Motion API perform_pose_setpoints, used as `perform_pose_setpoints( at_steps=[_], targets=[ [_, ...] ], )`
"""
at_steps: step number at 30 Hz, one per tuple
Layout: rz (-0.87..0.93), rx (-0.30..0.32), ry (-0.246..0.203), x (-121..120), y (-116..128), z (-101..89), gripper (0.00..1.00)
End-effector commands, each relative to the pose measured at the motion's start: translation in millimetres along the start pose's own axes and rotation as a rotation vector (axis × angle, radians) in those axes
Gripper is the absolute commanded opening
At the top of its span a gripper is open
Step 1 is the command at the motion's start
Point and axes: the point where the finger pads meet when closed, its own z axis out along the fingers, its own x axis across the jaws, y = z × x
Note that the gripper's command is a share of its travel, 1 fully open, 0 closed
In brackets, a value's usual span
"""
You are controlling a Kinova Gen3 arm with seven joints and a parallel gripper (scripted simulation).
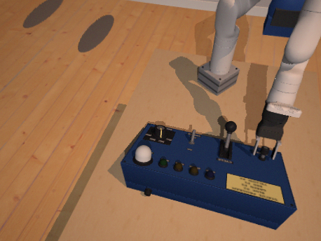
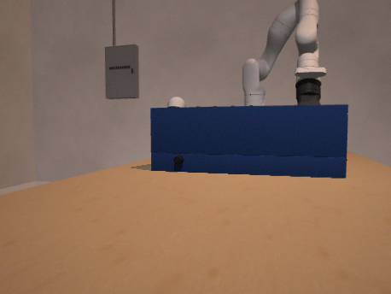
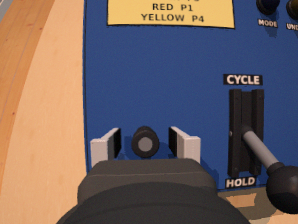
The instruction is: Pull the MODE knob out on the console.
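The blue console [image 1: 207, 171] stands on the tan mat. My gripper [image 1: 264, 154] is open and comes straight down on the console's back right corner. Its two fingers stand on either side of a small black knob [image 1: 263, 152], apart from it. In the wrist view the knob [image 3: 144, 141] sits centred between the fingers; any label by it is hidden under my gripper. A small label that reads like MODE [image 3: 266, 23] sits under a dark blue round control [image 3: 268, 2]. In the exterior view the console [image 2: 249, 140] hides my fingertips.
A CYCLE/HOLD lever with a black ball [image 1: 230, 127] stands just left of my gripper. Further left are a toggle [image 1: 192, 136], a rotary selector [image 1: 160, 131], a white dome [image 1: 143, 154] and a row of small lights. A small black knob [image 1: 148, 192] sticks out of the front face.
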Motion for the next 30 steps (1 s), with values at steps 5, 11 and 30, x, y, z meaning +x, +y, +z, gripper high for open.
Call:
perform_pose_setpoints(
  at_steps=[5, 11, 30],
  targets=[
    [0.001, 0.001, -0.001, -0.3, -0.7, -0.4, 1.0],
    [0.001, 0.001, -0.001, -0.3, -0.7, -0.4, 1.0],
    [0.001, 0.001, -0.001, -0.3, -0.7, -0.4, 0.0]
  ],
)
